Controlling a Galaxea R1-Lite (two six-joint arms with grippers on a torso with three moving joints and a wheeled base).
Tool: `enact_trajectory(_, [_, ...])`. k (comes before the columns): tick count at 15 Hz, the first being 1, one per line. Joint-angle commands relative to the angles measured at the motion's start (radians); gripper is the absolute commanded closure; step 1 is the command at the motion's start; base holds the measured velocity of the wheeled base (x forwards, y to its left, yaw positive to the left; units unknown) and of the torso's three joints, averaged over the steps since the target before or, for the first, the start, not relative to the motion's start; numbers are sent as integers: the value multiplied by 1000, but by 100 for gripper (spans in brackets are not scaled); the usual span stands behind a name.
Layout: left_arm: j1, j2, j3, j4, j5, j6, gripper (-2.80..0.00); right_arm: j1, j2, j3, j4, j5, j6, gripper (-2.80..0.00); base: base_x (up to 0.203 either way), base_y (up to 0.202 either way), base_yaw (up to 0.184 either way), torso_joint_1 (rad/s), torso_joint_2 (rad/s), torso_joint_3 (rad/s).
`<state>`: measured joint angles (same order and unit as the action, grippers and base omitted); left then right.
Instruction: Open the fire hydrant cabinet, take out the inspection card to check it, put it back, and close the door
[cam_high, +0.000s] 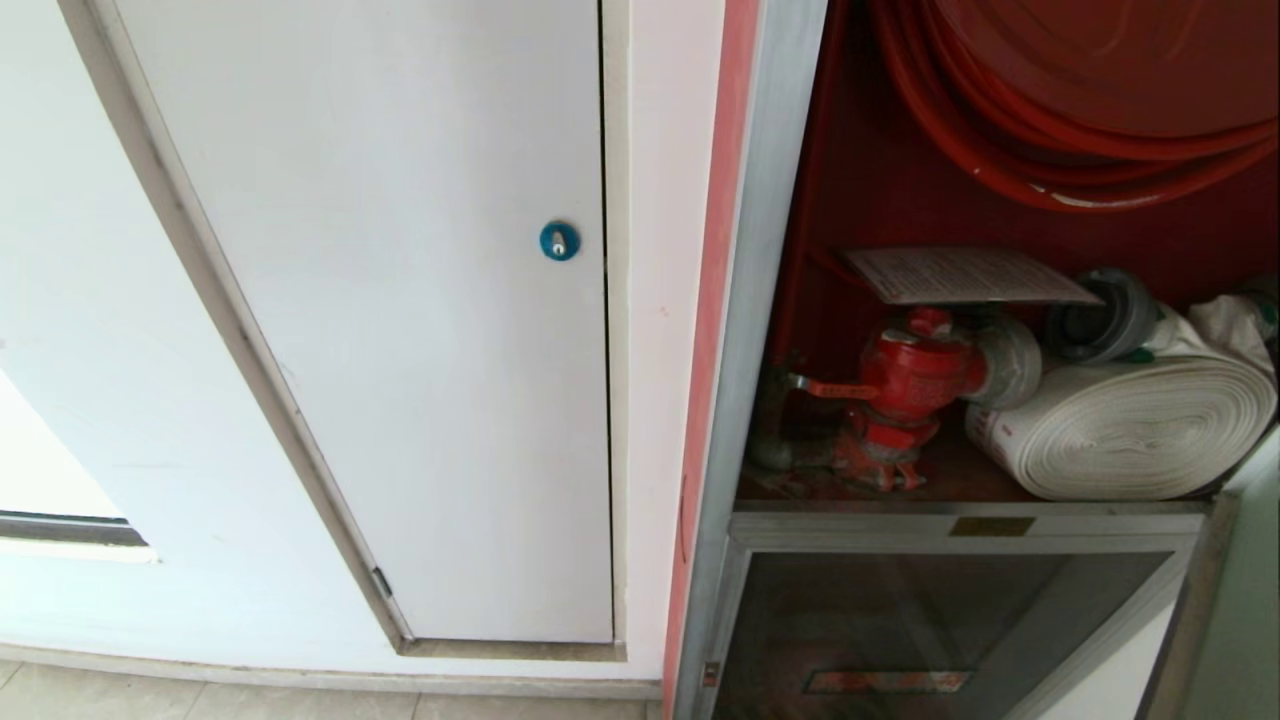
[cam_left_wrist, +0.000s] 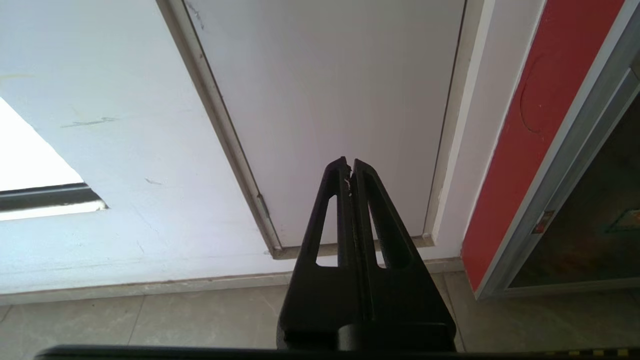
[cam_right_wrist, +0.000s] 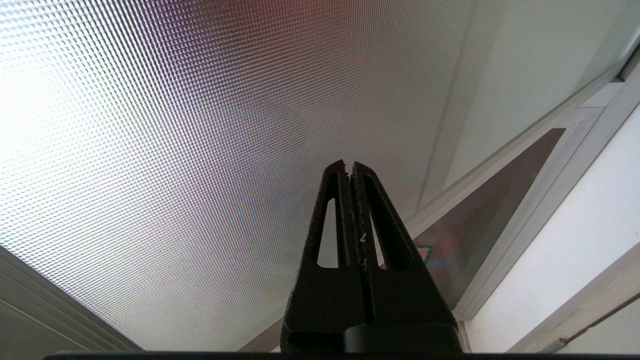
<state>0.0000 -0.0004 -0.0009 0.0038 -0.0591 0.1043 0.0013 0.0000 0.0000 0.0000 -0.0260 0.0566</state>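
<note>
Head view, cabinet: the fire hydrant cabinet (cam_high: 760, 300) stands open on the right, its silver frame edging a red interior.
Head view, card: the inspection card (cam_high: 965, 275) lies flat on top of the red valve (cam_high: 915, 375), inside the cabinet, under the red hose reel (cam_high: 1080, 100).
Head view, hose: the white rolled hose (cam_high: 1120, 425) rests just beside the valve on the cabinet floor.
Head view, lower panel: a dark glass panel (cam_high: 930, 620) sits below the open compartment.
Head view, wall side: a plain white door (cam_high: 400, 300) with a blue round lock (cam_high: 559, 241) is left of the cabinet (neither arm shows here).
Left wrist view, tool: the left tool (cam_left_wrist: 350, 167) is clenched with nothing between its tips, pointing at the white door's lower part above the floor (cam_left_wrist: 150, 320).
Left wrist view, cabinet: its red side and silver frame show at one edge.
Right wrist view, tool: the right tool (cam_right_wrist: 349, 167) is clenched and empty, close to a dimpled glass panel (cam_right_wrist: 175, 150).
</note>
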Motion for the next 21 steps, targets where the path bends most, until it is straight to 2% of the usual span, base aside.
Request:
enact_trajectory(1, [0,2,1,1,-1,-3,0,0,1,0,0,0,0,0,0,0,0,0,0,0])
enact_trajectory(8, [0,2,1,1,19,-55,0,0,2,0,0,0,0,0,0,0,0,0,0,0])
enact_trajectory(21, [0,2,1,1,21,-66,0,0,1,0,0,0,0,0,0,0,0,0,0,0])
